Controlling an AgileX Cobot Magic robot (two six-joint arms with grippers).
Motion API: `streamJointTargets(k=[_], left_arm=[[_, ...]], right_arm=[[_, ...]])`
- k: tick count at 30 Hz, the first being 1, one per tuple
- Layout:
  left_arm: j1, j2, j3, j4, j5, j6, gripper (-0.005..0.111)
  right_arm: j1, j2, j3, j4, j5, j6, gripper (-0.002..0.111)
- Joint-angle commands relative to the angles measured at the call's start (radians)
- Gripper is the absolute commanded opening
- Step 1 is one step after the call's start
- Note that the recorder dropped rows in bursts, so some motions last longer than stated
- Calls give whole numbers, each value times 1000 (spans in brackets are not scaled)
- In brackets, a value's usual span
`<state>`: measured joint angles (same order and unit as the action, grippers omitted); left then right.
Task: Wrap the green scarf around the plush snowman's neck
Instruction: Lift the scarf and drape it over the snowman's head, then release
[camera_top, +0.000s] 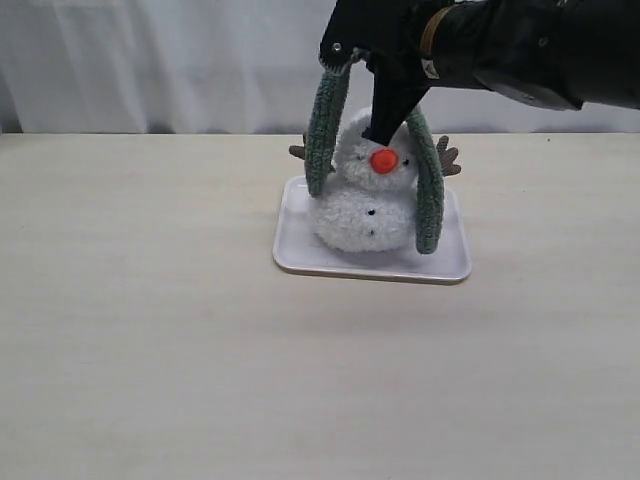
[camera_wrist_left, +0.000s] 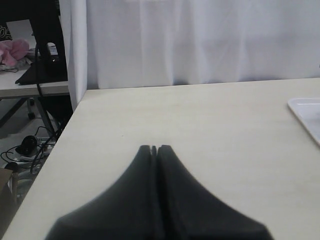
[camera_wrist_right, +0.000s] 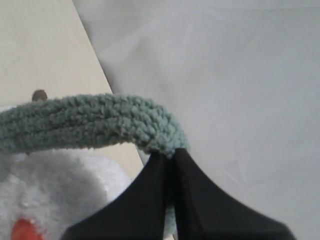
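The green scarf (camera_top: 322, 130) hangs down both sides of the plush snowman (camera_top: 365, 215) on its tray (camera_top: 300, 255), not snug at the snowman's neck (camera_top: 345, 185) yet. The right fingers (camera_wrist_right: 167, 152) are pinched tight on it above the head, while the left fingers (camera_wrist_left: 154, 148) are closed on nothing, off over bare tabletop (camera_top: 150, 350). I'd leave that strand hanging down the side, letting go up by the head.

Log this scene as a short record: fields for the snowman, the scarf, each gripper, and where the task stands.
plush snowman: upright on white tray
green scarf: lifted, one strand hanging down each side of the snowman
right gripper: shut on the scarf, near the snowman's head
left gripper: shut, empty, over the table
status: scarf not yet wrapped
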<state>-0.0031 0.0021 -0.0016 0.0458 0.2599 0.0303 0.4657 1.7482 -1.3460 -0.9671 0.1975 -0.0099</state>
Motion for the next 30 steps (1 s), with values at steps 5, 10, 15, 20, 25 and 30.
streamJointTargets(k=[5, 10, 15, 20, 25, 30], left_arm=[[-4, -2, 2, -7, -15, -1, 0], [-4, -2, 2, -7, -10, -1, 0], [-4, -2, 2, -7, -12, -1, 0], [-4, -2, 2, -7, -12, -1, 0], [-4, -2, 2, -7, -12, -1, 0], [-4, -2, 2, -7, -12, -1, 0]], right_arm=[[-56, 68, -3, -81, 15, -1, 4], [-56, 94, -3, -81, -65, -1, 4], [-61, 118, -3, -81, -57, 10, 20], [-61, 115, -3, -81, -33, 36, 43], [-61, 84, -3, -38, 2, 192, 53], [-61, 34, -3, 149, 75, 207, 53]])
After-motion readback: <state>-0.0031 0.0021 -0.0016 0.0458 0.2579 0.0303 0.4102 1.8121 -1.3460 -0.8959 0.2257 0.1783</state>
